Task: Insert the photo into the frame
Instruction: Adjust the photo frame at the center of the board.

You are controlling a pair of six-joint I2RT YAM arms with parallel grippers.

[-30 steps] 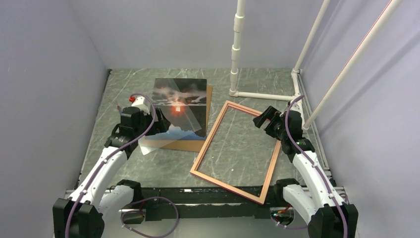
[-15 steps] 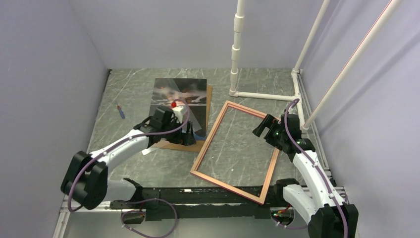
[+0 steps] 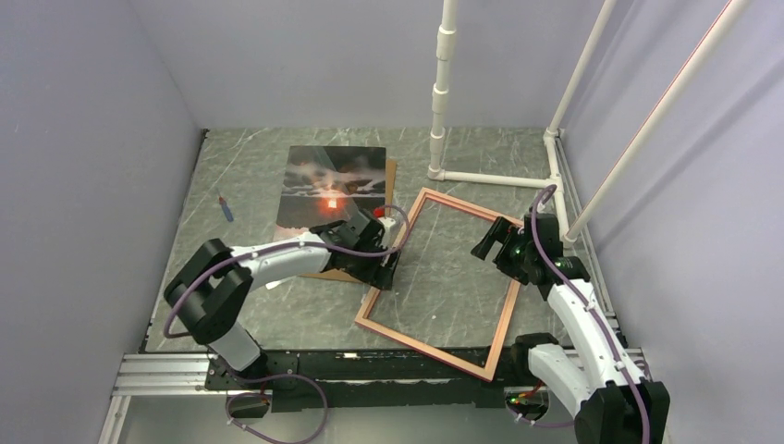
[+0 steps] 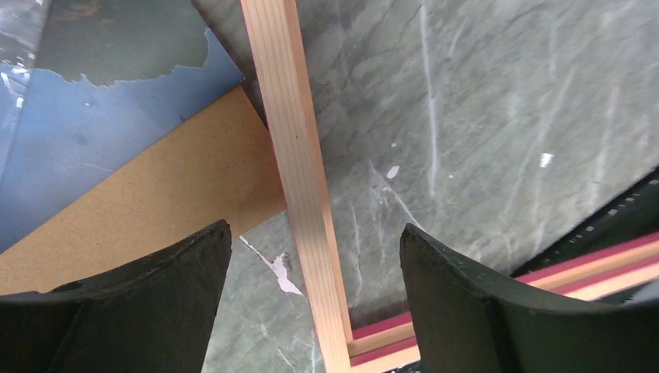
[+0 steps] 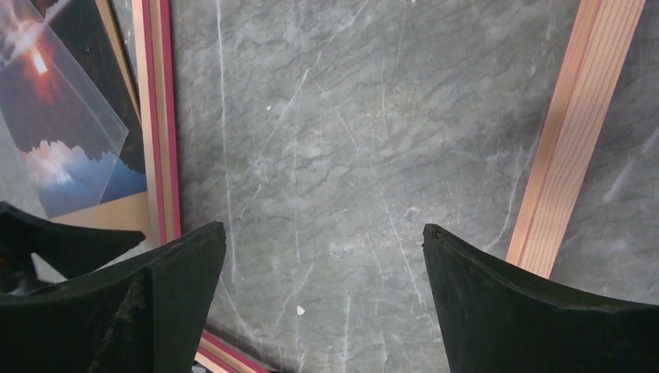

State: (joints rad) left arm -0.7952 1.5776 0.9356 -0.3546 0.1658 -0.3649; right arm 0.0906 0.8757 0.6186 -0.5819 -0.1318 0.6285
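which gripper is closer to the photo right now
Left. The left gripper straddles the frame's left rail, beside the photo's near right corner. The right gripper hovers over the frame's right side, across the opening from the photo.

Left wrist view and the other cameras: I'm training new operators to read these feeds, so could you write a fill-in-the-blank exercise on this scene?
The left hand straddles one rail of the frame with its fingers ____.
The photo lies on a ____ backing board.
The right hand hovers over the grey table inside the frame, holding ____.
Missing words: open; brown; nothing.
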